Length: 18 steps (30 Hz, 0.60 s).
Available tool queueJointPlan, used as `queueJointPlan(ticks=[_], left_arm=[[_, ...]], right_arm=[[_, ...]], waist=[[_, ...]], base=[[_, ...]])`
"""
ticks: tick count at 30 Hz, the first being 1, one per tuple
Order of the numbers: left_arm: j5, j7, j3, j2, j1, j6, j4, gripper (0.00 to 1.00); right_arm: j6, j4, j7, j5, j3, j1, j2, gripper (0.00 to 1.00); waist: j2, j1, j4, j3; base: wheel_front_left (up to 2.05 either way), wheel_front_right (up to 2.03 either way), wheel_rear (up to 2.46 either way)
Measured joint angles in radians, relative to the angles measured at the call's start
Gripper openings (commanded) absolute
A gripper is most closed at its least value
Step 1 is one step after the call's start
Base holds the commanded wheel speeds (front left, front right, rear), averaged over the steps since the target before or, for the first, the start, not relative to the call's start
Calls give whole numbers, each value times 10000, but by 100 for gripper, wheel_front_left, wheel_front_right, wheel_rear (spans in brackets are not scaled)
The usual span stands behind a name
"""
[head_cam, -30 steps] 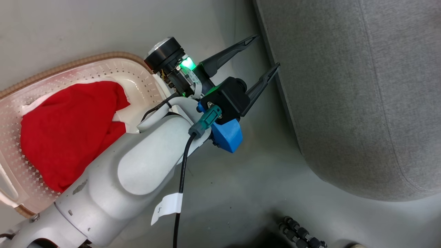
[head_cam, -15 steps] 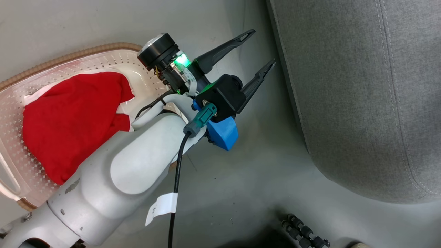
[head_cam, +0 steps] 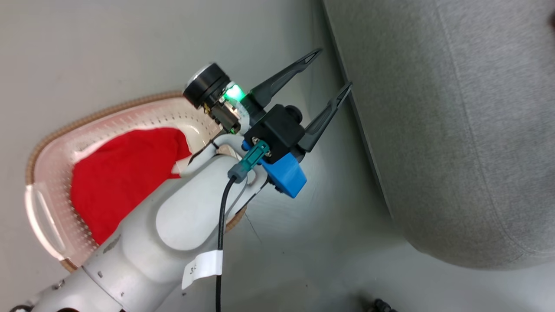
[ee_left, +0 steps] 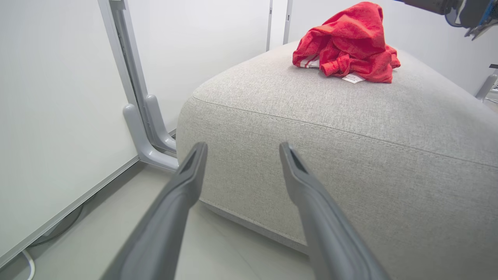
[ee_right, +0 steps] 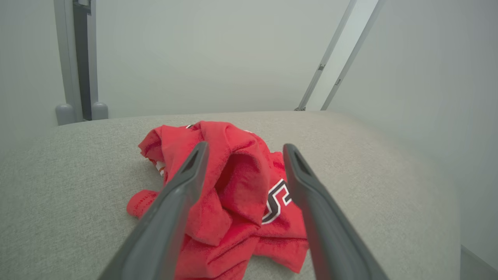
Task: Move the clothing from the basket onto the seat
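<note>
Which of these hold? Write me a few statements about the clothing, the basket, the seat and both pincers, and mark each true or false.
1. A red garment lies in the basket. True.
2. The right pincer is open, pointing at a red jersey on the seat. True.
3. The left pincer is shut on cloth. False: it is open and empty.
4. The red jersey lies inside the basket. False: it lies on the seat.

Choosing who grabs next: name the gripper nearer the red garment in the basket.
Left. The left gripper hangs open just past the basket holding the red garment; the right gripper is pointing at the jersey on the seat.
</note>
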Motion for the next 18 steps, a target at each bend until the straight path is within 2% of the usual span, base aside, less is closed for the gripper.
queueJointPlan(ticks=[6, 13, 18], left_arm=[[-382, -180, 673, -98, 801, 355, 140, 100], [-401, -196, 2431, -71, 2246, 790, -853, 100], [-257, -199, 3808, -107, 3240, 884, -1239, 100]], right_arm=[[0, -1250, 0, -261, 681, 986, 146, 100], [0, -2090, -2, -370, 2219, 1651, 301, 100], [0, -2389, -2, -384, 3342, 1945, 506, 100]], waist=[[0, -1, 226, -1234], [0, -2, 733, -2642], [0, -2, 1255, -3452]], base=[[0, 0, 0], [0, 0, 0], [0, 0, 0]])
